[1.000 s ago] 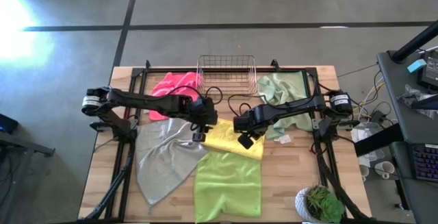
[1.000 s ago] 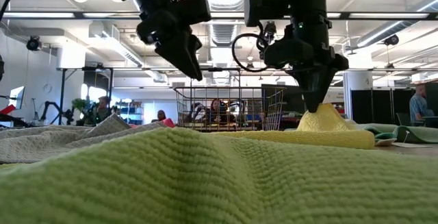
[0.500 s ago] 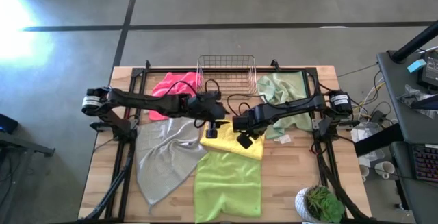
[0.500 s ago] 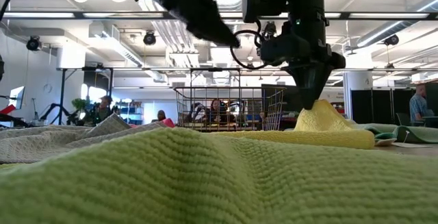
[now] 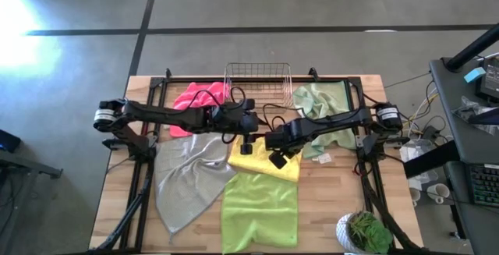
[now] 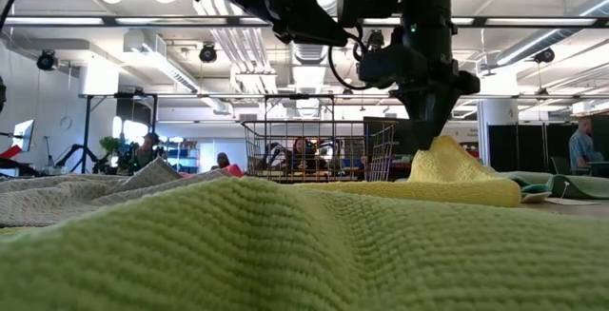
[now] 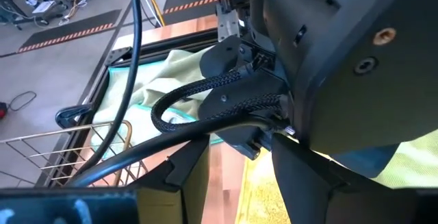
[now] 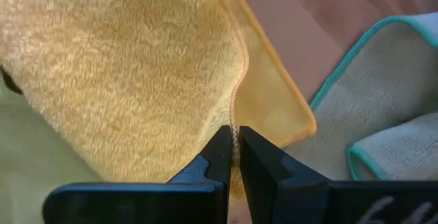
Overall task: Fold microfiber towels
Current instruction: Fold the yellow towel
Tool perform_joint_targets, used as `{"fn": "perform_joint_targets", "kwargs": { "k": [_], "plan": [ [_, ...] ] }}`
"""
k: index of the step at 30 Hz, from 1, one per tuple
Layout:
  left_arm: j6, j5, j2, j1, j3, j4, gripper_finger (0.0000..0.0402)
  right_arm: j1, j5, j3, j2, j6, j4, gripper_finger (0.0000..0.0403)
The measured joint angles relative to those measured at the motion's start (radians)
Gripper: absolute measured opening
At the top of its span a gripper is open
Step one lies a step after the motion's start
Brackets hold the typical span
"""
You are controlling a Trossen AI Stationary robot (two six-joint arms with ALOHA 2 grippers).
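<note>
Five microfiber towels lie on the table [image 5: 117, 208], one of each colour: a hot pink towel [image 5: 196, 97], a light grey towel [image 5: 185, 178], a yellow towel [image 5: 261, 161], a lime green towel [image 5: 259, 208] and a pale sage green towel [image 5: 321, 107]. There is one copper wire basket [image 5: 258, 82], standing at the far edge of the table beyond both claws; nothing can be seen inside it.

The right claw [image 8: 233, 157] is clenched on an edge of the yellow towel, pinching its stitched hem and lifting that part into a small peak, as the low view shows. The rest of the yellow towel lies flat beneath and just in front of this claw, its long axis running across the table from left to right. The sage green towel lies just to the right of this claw, bunched.

The left claw [image 7: 229, 176] hangs above the table just to the left of the right claw, fingers parted and gripping nothing, pointing toward the right arm. The pink towel lies crumpled behind it; the grey towel spreads out on its near left side, and the lime green towel lies flat nearest the front edge.
</note>
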Motion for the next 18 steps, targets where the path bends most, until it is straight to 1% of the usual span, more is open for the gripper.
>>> {"fn": "perform_joint_targets", "kwargs": {
  "k": [6, 18],
  "plan": [
    [-0.002, 0.001, 0.007, 0.000, 0.000, -0.001, 0.0142, -0.001, 0.019, -0.004, 0.000, -0.015, -0.016, 0.0023],
    [-0.001, 0.003, 0.008, 0.000, 0.000, -0.005, 0.0142, -0.005, 0.035, -0.006, 0.000, 0.033, -0.030, 0.0023]
  ]
}}
